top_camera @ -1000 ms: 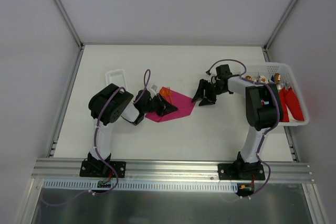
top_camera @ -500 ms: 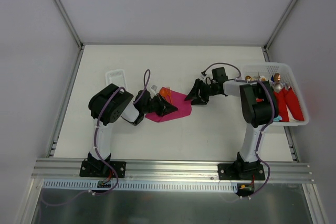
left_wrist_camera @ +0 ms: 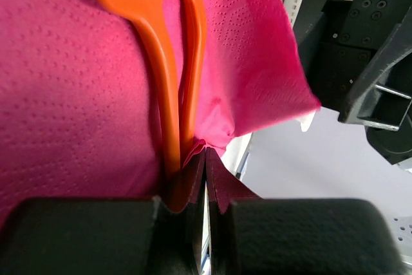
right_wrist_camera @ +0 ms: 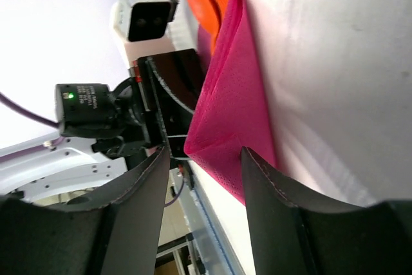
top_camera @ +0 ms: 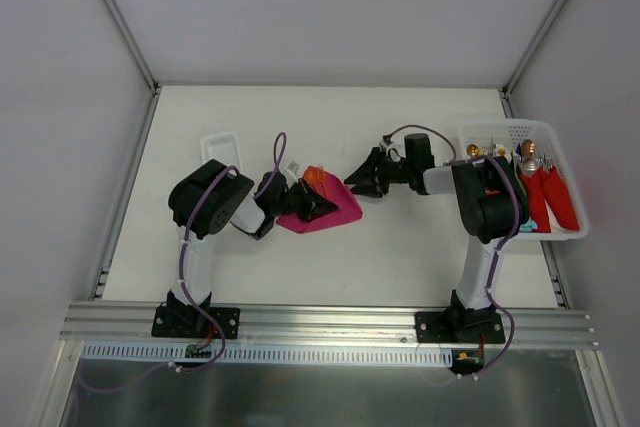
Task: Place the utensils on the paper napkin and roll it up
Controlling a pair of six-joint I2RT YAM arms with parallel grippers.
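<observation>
The magenta paper napkin (top_camera: 342,210) lies left of the table's centre, its right side lifted off the surface. On it rest the orange spoon (left_wrist_camera: 154,49) and orange fork (left_wrist_camera: 194,30), side by side; from above they show as an orange patch (top_camera: 318,180). My left gripper (top_camera: 320,209) is shut, pinching a fold of the napkin (left_wrist_camera: 64,94) beside the two handles. My right gripper (top_camera: 353,185) is turned on its side and open, and the napkin's raised corner (right_wrist_camera: 225,133) stands between its fingers (right_wrist_camera: 264,185). Whether they touch it I cannot tell.
A white basket (top_camera: 520,129) at the right edge holds metal utensils and red napkin bundles (top_camera: 555,197). A small white tray (top_camera: 220,143) sits behind the left arm. Aluminium rails frame the table.
The right gripper has swung left, together with the napkin's right corner, its jaws narrowing a little. The napkin's right side has risen. The left gripper has stayed put.
</observation>
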